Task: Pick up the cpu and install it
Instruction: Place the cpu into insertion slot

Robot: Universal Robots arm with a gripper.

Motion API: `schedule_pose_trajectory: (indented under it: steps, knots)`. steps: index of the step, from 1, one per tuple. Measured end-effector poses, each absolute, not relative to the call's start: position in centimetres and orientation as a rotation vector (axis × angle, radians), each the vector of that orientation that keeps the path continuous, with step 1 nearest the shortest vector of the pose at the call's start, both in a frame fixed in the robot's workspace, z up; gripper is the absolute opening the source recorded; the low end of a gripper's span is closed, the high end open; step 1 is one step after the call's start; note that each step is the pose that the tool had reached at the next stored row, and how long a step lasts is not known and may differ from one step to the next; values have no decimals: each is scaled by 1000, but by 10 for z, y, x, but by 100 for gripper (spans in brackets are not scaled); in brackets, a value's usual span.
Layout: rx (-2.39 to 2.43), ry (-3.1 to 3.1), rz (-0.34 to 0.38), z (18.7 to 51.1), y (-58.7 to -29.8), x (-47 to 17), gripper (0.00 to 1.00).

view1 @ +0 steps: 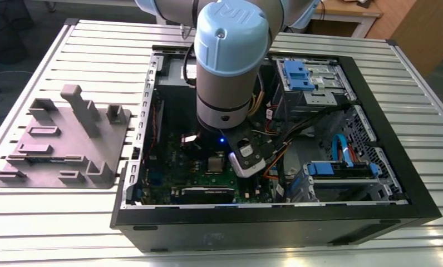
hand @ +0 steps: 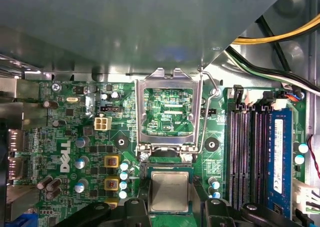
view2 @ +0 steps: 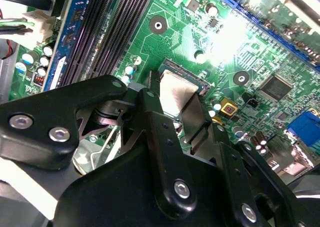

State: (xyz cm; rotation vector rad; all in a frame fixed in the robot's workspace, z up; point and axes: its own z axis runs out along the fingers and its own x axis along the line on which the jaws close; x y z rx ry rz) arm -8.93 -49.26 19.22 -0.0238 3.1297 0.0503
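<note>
Hand point(view2: 175, 104) is held low over the socket, its fingers point(view2: 152, 99) part shut, one to each side of the cpu point(hand: 170, 191), gripping it. The cpu is laid flat inside the socket, square to its walls, so it is judged seated rather than carried.

Just beyond, the socket frame point(hand: 166, 107) is swung back on its hinge, which gives clear way down to the chip; it is not yet closed.

The socket is carried by the motherboard point(view1: 178, 167), which is housed in the open case point(view1: 281, 214) along with cables and, at the far side, blue drive cages point(view1: 297, 75).

At the exterior view's left, a grey holder tray point(view1: 65, 139) is set on the counter point(view1: 43, 222).
</note>
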Motion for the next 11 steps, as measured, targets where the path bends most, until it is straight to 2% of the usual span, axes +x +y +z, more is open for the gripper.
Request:
schedule_pose_trajectory:
  steps: [11]
  knots:
    - [-24, 3130, 50, 192, -493, -90, 45]
